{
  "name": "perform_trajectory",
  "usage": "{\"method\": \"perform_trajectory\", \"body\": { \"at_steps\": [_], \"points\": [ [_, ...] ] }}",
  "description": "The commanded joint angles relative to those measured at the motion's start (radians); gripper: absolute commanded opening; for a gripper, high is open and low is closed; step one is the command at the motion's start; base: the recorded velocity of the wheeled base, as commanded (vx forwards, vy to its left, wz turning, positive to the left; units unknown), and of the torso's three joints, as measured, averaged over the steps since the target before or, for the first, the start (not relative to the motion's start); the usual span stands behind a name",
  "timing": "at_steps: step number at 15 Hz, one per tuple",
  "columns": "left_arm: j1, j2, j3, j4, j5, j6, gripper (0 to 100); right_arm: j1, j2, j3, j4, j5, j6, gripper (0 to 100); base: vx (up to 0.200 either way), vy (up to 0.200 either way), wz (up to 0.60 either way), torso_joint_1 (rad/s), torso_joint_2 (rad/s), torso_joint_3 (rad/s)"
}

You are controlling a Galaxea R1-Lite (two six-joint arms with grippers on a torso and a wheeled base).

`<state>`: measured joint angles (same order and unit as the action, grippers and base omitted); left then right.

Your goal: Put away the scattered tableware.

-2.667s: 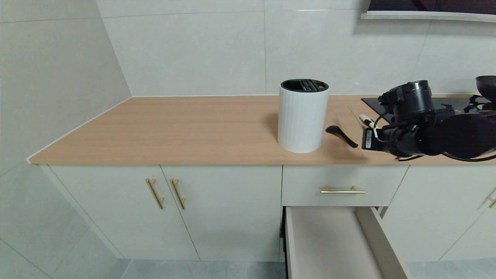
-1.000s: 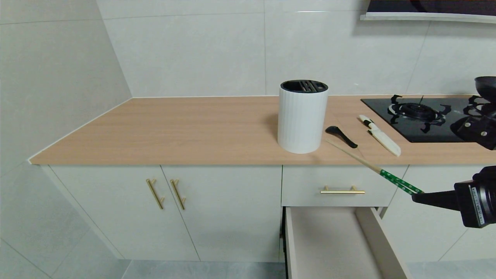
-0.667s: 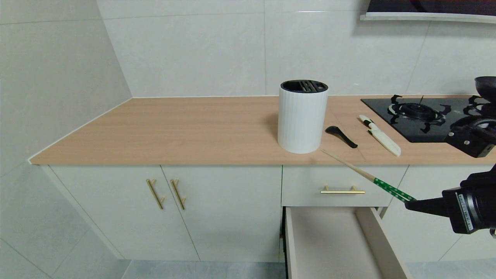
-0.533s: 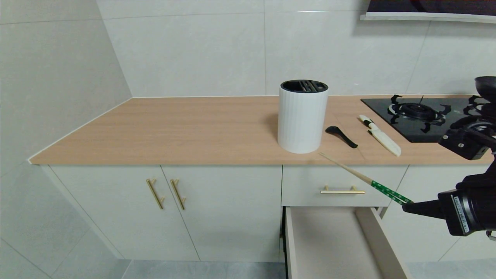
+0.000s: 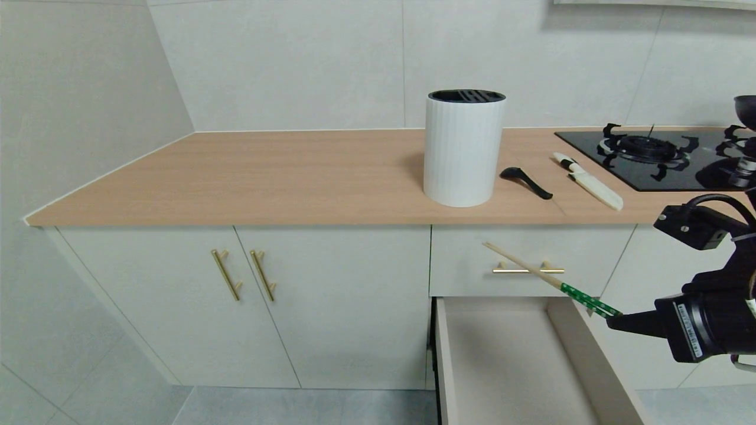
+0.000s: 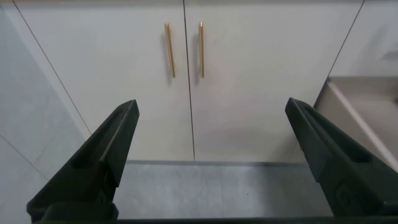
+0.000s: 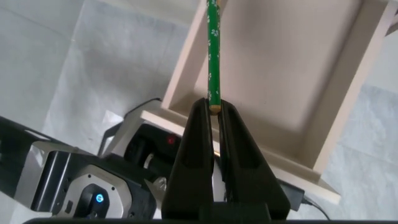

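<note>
Low before the cabinet doors with their paired brass handles, the left gripper hangs with its jaws spread wide and nothing between them. Above, on the wooden countertop, a white ribbed knife block with a black slotted top stands upright near the front edge. Just to its right a black spoon lies flat, and beside that, apart from it, a knife in pale cream, both angled toward the front edge. A black gas hob is set into the counter's far right end. Below the front edge, the right gripper is clamped on the green patterned end of a pair of chopsticks, held in the air over the right wall of the open lower drawer, their bare wooden tips slanting up across the closed upper drawer's brass handle. From the wrist, the chopsticks point out over the drawer. A white label on the right wrist carries print too small to read.
</note>
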<state>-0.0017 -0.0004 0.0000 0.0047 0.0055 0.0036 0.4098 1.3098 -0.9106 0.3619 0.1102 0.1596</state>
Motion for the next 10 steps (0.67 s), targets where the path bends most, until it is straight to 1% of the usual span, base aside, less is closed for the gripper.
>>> {"method": "perform_trajectory", "body": {
  "at_steps": [1,5,10],
  "points": [
    [0.000,0.000,0.000,0.000,0.001,0.001,100,0.001,0.013,0.001,0.000,0.000,0.000,0,0.000,0.000,0.00,-0.178,0.49,0.281],
    [0.000,0.000,0.000,0.000,0.001,0.001,100,0.001,0.028,0.001,0.000,-0.001,0.000,0,0.000,0.000,0.00,-0.171,0.47,0.298],
    [0.000,0.000,0.000,0.000,0.001,0.001,100,0.001,0.046,0.001,0.000,-0.001,0.000,0,0.000,0.000,0.00,-0.137,0.45,0.320]
  ]
}}
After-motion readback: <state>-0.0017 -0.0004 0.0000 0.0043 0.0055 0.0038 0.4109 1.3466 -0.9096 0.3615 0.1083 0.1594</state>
